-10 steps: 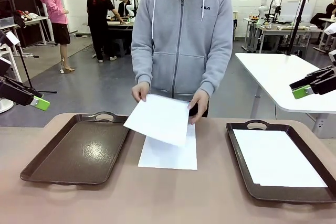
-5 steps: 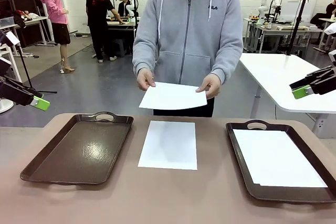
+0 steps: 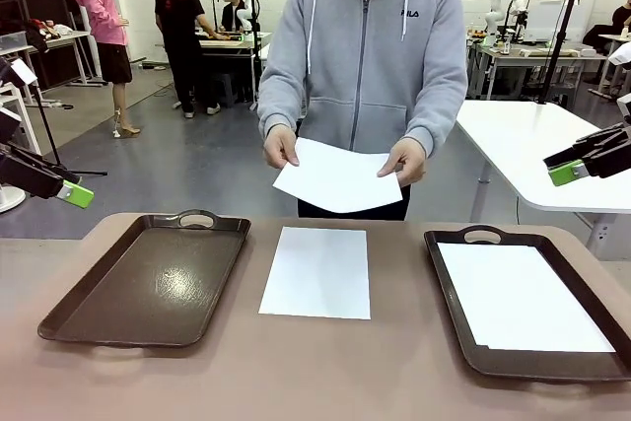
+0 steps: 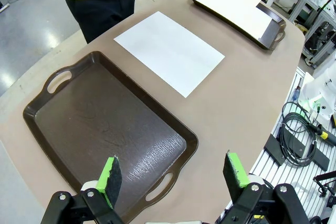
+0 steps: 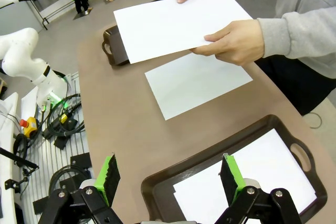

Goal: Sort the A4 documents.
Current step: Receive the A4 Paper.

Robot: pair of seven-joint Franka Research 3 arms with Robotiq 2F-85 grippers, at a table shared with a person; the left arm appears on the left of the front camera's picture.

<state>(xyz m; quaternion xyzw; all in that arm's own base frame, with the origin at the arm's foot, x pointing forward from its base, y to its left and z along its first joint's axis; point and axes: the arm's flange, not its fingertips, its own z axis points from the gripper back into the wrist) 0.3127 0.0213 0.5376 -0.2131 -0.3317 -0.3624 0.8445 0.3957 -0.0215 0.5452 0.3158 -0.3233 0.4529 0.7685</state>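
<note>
Since a second ago the lifted sheet (image 3: 337,176) stands higher, clear of the flat sheet (image 3: 316,271), at waist height. Nearest, the left gripper (image 4: 172,167) and right gripper (image 5: 169,166) gape wide and empty on the near side of the flat sheet. Left of it lies the bare left tray (image 3: 148,278); right of it the right tray (image 3: 552,362) holds a third sheet (image 3: 518,298). Beyond it the person's hands (image 3: 406,160) pinch the lifted sheet's sides. Paper is light, limp and easily creased, so its free near edge looks the best hold.
</note>
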